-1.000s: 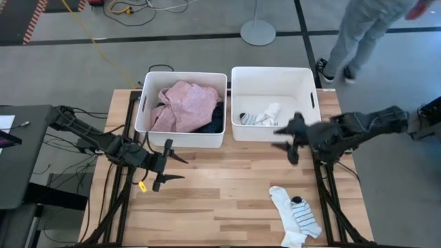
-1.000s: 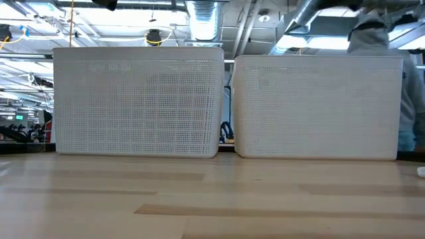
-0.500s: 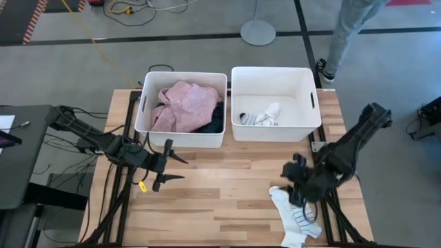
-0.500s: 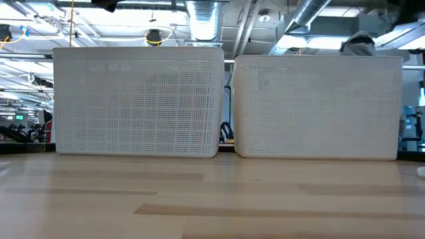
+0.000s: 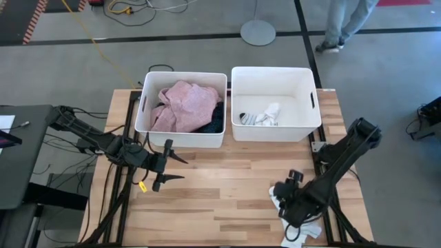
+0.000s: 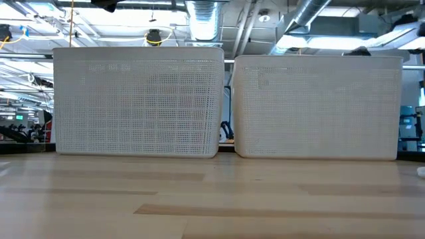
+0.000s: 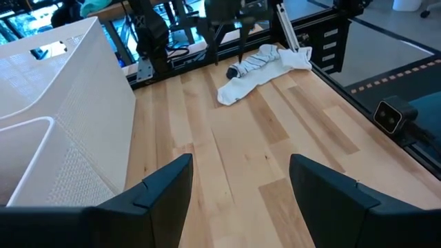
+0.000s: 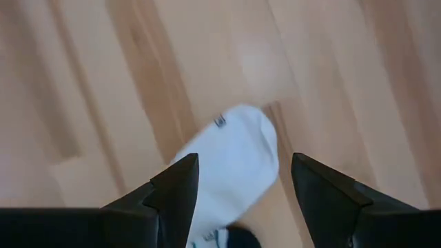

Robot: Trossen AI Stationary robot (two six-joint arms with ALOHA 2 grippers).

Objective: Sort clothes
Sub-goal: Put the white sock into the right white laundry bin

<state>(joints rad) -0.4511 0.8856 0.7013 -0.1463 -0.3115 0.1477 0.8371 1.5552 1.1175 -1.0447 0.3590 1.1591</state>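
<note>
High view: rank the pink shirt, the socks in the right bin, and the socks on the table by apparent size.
1. pink shirt, clearly largest.
2 and 3. Socks on the table and socks in the right bin: unsure, since the right claw covers most of the table socks.

No readable text is showing anywhere in these views.

A small dark mark is sitting on the white sock (image 8: 231, 165) near the centre of the right wrist view, but it is too blurred to be read. A tiny yellow tag (image 5: 142, 186) is hanging below the left arm at lower left of the high view, carrying no legible writing. The two white bins (image 6: 138, 99) are showing only plain perforated walls in the low view.
</note>
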